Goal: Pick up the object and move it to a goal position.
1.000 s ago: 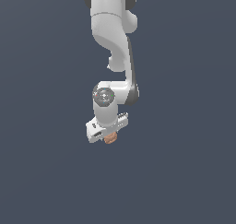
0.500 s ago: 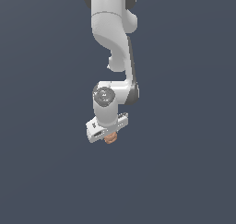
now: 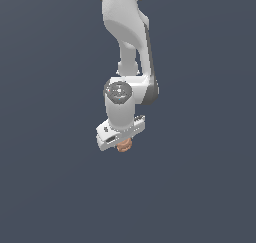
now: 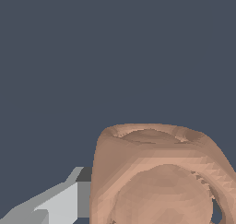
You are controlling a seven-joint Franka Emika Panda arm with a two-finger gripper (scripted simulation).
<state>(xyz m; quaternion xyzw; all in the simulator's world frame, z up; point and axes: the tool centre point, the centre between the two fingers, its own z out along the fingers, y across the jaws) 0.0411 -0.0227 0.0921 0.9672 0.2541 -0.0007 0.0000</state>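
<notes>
From the exterior view: the whole white arm [image 3: 127,47] reaching down, with only a small orange-brown lump [image 3: 124,146] peeking out under the gripper [image 3: 121,141]. From the wrist view: the lump [image 4: 156,177] filling much of the frame, ridged and bumpy, hollowed in the middle, with one grey finger [image 4: 55,204] touching its side. Behind everything, plain dark blue-grey; no edge of a floor or wall to tell apart. Lump sits between the fingers, directly beneath the white gripper body. Gripper held wide around the lump.
</notes>
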